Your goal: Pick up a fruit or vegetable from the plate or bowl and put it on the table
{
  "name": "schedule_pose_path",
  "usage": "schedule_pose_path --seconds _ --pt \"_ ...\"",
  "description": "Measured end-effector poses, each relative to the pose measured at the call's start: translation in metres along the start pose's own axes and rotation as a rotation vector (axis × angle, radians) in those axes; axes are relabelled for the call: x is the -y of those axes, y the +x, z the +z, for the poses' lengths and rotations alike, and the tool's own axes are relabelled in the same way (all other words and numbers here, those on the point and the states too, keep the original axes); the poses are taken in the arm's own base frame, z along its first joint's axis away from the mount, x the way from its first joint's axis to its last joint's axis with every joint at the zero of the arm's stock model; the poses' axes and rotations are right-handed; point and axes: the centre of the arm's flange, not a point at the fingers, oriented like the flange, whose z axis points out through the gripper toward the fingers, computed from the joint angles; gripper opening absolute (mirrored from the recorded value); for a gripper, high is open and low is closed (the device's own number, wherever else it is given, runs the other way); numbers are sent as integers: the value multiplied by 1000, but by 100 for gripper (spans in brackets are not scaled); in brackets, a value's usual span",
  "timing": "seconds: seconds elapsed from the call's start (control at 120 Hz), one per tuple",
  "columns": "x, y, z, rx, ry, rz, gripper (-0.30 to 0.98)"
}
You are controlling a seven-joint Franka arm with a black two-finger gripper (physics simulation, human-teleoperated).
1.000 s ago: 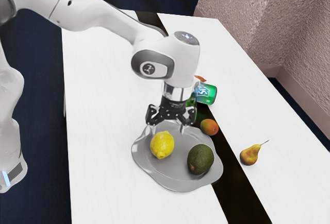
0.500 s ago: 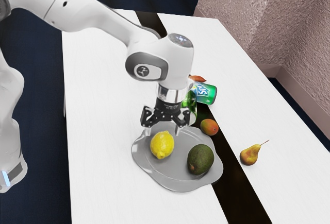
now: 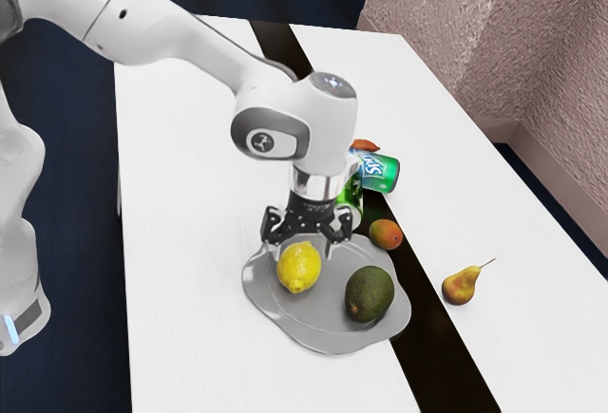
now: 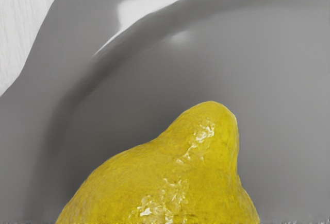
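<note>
Lower middle of the exterior view, you've got the gripper (image 3: 304, 250) over the plate (image 3: 328, 339), released, 2 fingers spread, nothing grasped. Lemon (image 3: 298, 269) sits on the plate just below, likely your target. Hand points down, probably so the fingers can straddle the lemon; looks like pre-grasp, fruit still on the plate. Avocado (image 3: 370, 293) shares the plate, lower right of the lemon, so keep your fingers clear of it. Mango (image 3: 386, 234), right of center, is off the plate, so not your pick. Fingertip height against the lemon: can't tell. Green item (image 3: 352, 202) is partly hidden behind the hand; wrist view cuts off part of the lemon.
</note>
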Motion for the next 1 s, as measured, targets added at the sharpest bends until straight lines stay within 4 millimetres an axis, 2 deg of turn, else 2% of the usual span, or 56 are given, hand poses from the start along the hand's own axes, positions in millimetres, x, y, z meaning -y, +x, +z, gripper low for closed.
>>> schedule_pose_path --seconds 0.5,0.767,0.833,0.925,1.0 --pt "-1 -2 23 10 15 -10 69" --pt "-3 -10 29 26 9 -11 68" --pt "-3 -10 32 28 13 -13 64" --pt "-3 -10 32 30 14 -13 50" --pt "-2 -10 29 32 14 -10 44"
